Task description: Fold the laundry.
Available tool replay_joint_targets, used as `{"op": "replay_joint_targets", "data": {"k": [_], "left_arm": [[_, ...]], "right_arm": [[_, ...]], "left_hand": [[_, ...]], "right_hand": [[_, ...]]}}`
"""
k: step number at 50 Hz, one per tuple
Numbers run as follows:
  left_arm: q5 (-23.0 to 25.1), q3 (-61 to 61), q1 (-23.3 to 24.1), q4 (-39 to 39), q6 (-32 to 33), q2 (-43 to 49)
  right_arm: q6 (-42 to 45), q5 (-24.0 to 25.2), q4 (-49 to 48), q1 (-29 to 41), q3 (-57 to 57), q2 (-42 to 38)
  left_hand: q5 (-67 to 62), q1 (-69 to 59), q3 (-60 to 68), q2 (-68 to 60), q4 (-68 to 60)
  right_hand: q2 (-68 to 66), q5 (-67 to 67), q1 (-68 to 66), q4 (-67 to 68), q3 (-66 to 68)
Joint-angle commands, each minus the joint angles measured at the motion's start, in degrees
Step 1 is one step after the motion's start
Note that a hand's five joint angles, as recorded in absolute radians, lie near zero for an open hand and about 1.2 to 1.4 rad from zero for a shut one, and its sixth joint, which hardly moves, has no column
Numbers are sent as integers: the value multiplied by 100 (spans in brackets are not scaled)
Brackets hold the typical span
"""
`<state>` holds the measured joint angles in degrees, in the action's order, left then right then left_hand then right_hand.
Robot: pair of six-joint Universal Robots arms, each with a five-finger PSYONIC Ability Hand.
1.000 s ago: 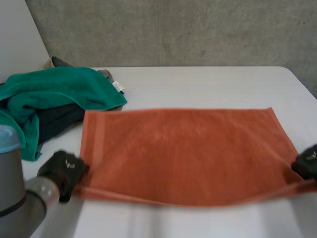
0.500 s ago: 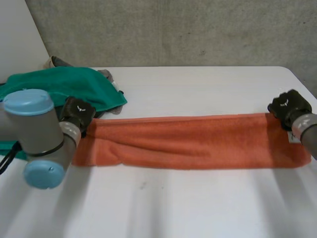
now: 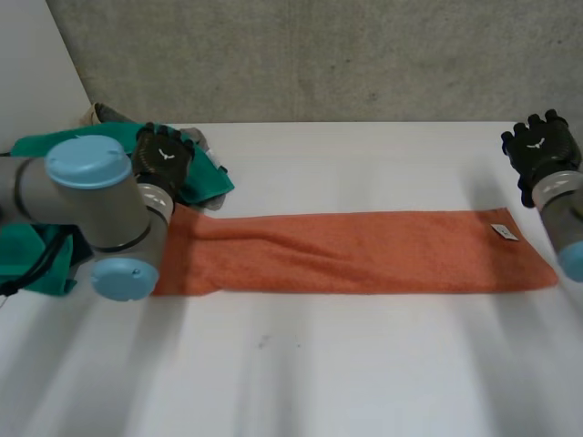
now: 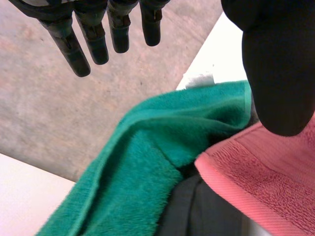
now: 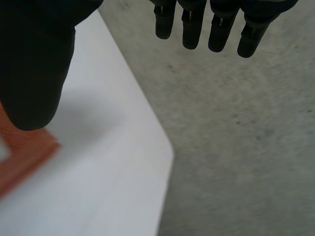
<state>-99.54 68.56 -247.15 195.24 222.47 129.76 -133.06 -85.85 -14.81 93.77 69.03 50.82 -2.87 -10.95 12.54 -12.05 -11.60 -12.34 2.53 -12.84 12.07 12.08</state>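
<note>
a white bench (image 3: 364, 382) stands against a rough grey concrete wall (image 3: 319, 55); a white panel (image 3: 32, 82) rises beside it.

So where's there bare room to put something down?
The near side, in front of the orange towel, is bare. So is the far strip behind it, between the left hand and right hand. The green towel heap crowds the far-left corner.

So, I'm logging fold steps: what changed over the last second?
The left hand and right hand carried the near edge of the orange towel over to its far edge, halving it into a long strip. They then let go, and both are open beyond its far corners. The green towel stayed put.
</note>
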Motion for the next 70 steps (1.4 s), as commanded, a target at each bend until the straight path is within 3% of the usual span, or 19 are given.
{"op": "replay_joint_targets", "data": {"k": [1,7,13,22,26,28,29,39,49,58,63,70], "left_arm": [[277,1018,-26,41,-90,-961],[480,1678,1,198,-283,-1260],[497,1889,45,479,-345,-1278],[524,1863,53,515,-362,-1251],[550,1872,62,533,-363,-1251],[559,1889,62,524,-363,-1251],[559,1898,62,533,-363,-1251],[567,2065,89,524,-363,-1462],[568,2267,36,524,-363,-1814],[550,2346,36,524,-512,-2051],[559,2417,45,515,-775,-2192],[576,2566,53,515,-872,-2306]], "right_arm": [[-492,1173,1802,-727,935,990],[-466,1808,2693,-1255,1288,1008],[-440,2283,2352,-1686,1613,912],[-440,2477,1499,-1713,1807,596],[-422,2477,1402,-1704,1807,429],[-396,2450,1367,-1704,1789,358],[-387,2424,1332,-1713,1772,349],[-238,1493,409,-2389,1922,805],[1274,1386,321,-2645,1675,973],[1072,1949,-461,-467,1710,1272],[1125,2562,-970,1173,1737,1325],[1352,2995,-1121,2837,1570,598]], "left_hand": [[287,95,-254,205,160],[287,95,-254,205,160],[287,95,-254,205,160],[287,95,-254,205,160],[287,95,-254,205,160],[287,95,-254,205,160],[287,95,-254,205,160],[287,95,-254,205,160],[287,95,-254,205,160],[287,95,-254,205,160],[287,95,-254,205,160],[287,95,-254,205,160]], "right_hand": [[-343,324,-293,370,369],[-1809,1790,-1758,1835,1835],[-2029,2010,-1978,2055,2055],[-2331,2312,-2281,2358,2357],[-2920,2901,-2869,2946,2946],[-4792,4773,-4741,4818,4818],[-6747,6728,-6696,6773,6773],[-6766,6747,-6716,6793,6792],[-6766,6747,-6716,6793,6792],[-6766,6747,-6716,6793,6792],[-6766,6747,-6716,6793,6792],[-6766,6747,-6716,6793,6792]]}}
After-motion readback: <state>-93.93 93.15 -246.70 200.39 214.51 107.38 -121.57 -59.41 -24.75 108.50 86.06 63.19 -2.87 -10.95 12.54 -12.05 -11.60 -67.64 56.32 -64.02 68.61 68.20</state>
